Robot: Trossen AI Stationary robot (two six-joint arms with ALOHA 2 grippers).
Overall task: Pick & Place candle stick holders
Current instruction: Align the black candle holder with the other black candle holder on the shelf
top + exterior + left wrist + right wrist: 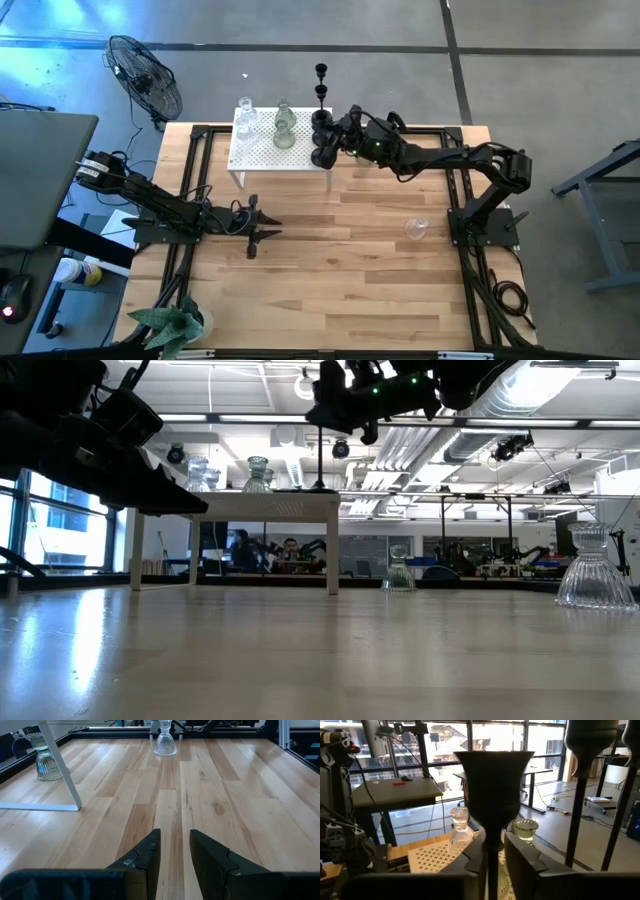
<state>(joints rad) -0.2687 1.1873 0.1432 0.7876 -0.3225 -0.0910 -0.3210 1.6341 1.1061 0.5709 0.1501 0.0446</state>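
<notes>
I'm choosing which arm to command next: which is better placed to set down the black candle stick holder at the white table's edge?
Right. The right gripper is already around the black holder at the white table. The left gripper rests open, low over the wood, well away from it.

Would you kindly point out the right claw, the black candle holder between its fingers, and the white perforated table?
right claw (495,851), right wrist view, between fingertips.
black candle holder (493,780), right wrist view, cup.
white perforated table (262,157), high view, bare top.

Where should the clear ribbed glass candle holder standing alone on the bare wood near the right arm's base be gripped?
Probably at its narrow neck: the clear ribbed glass candle holder stands upright and flares wide below. Come in level from the side, with the fingers straddling the neck.
</notes>
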